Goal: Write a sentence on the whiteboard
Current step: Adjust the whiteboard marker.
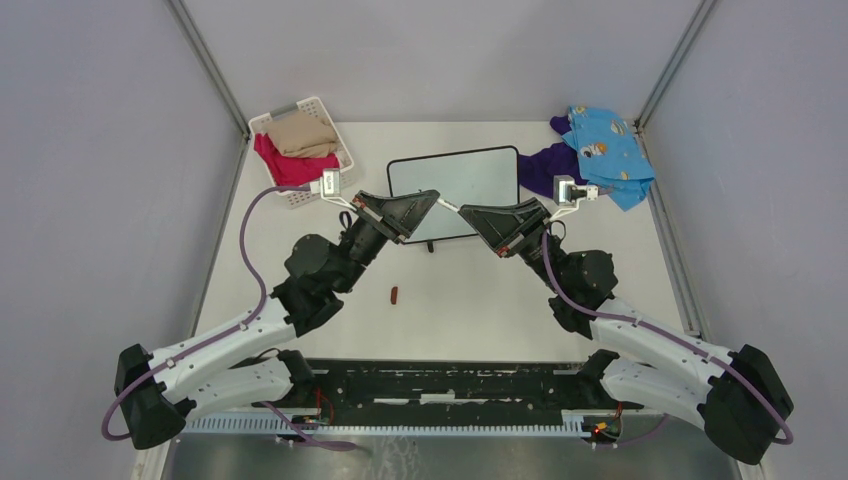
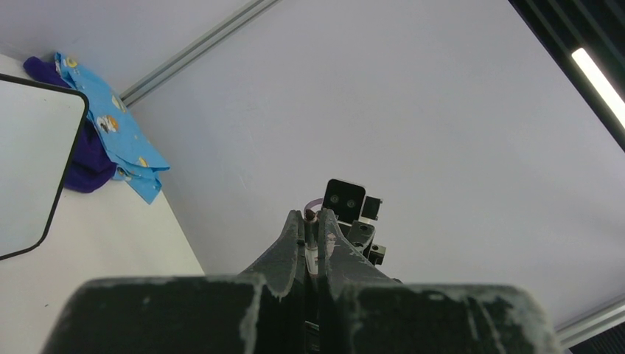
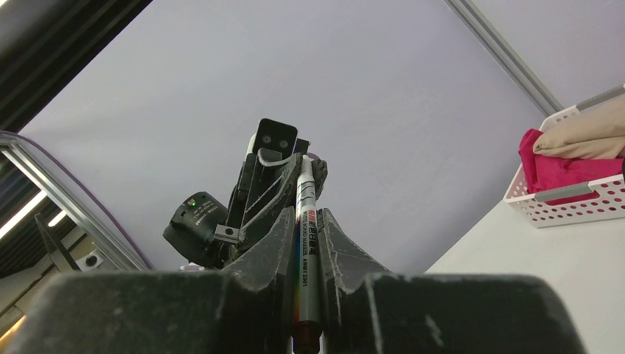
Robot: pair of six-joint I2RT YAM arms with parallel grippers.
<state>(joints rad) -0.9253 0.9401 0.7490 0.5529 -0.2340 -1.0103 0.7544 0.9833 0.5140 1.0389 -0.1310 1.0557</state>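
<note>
Left gripper: shut on one end of the marker. Right gripper: narrow, fingers close on both sides of the barrel; pressing or not, cannot tell. Both above the near edge of the whiteboard, mid-table, toward the far edge.

**Soft, even light; wrist views blurred at the bottom**

The top view is evenly bright, its shadows faint and soft, and the whiteboard shows a flat pale grey. In the left wrist view a ceiling light strip burns white at upper right. Both wrist views blur along the bottom edge. The print on the marker stays legible.
</note>
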